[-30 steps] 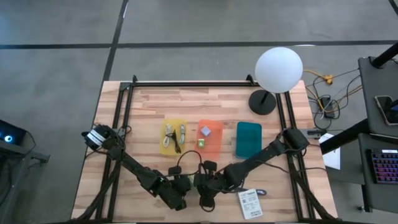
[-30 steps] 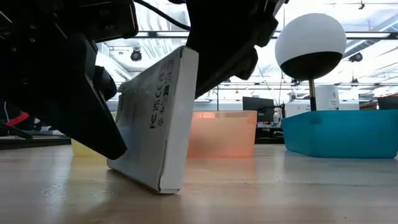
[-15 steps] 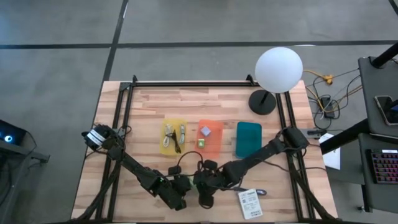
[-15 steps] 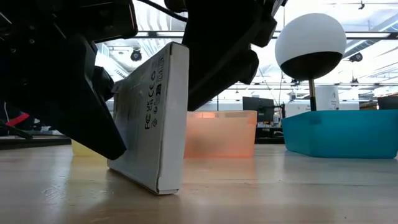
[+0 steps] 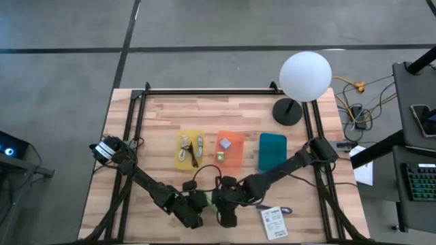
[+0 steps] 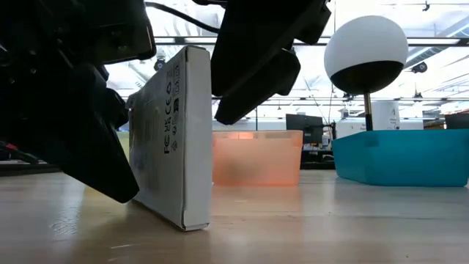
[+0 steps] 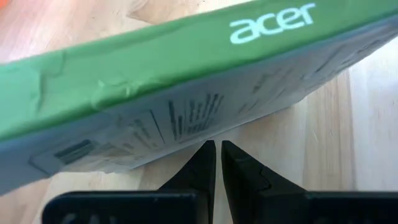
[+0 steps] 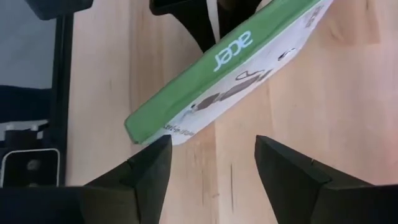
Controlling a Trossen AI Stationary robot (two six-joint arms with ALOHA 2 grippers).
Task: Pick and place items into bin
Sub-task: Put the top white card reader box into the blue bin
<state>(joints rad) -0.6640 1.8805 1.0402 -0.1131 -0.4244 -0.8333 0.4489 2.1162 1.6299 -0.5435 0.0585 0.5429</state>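
A flat white box with a green "acer" side (image 6: 172, 139) stands on the table on its lower edge (image 6: 187, 222), close to upright, near the table's front edge. My left gripper (image 7: 217, 163) is shut and set against the box's printed face; in the low view it is the dark mass (image 6: 88, 158) left of the box. My right gripper (image 8: 211, 163) is open, above and to the right of the box (image 8: 230, 68), fingers pointing steeply down, nothing between them. From above the two grippers (image 5: 197, 205) (image 5: 223, 207) nearly meet and hide the box. My left gripper has its shut fingertips (image 7: 208, 155) against the box's white printed broad face (image 7: 186, 124), slanting down from the table's left. The box rests on its lower edge, its green side turned up. My right gripper: I cannot tell whether a finger (image 6: 249, 81) touches the box's top edge.
Yellow (image 5: 190, 150), orange (image 5: 229, 151) and teal (image 5: 272, 152) bins stand in a row mid-table, the first two holding small items. A white card (image 5: 273, 222) lies at the front right, a black cord loop (image 5: 204, 178) behind the grippers. The globe lamp (image 5: 304, 76) stands far right.
My right gripper has opened. The box has tipped from a lean toward the table's right to nearly upright; its top has swung left while its lower edge has stayed on the table. My left gripper has stayed shut against it.
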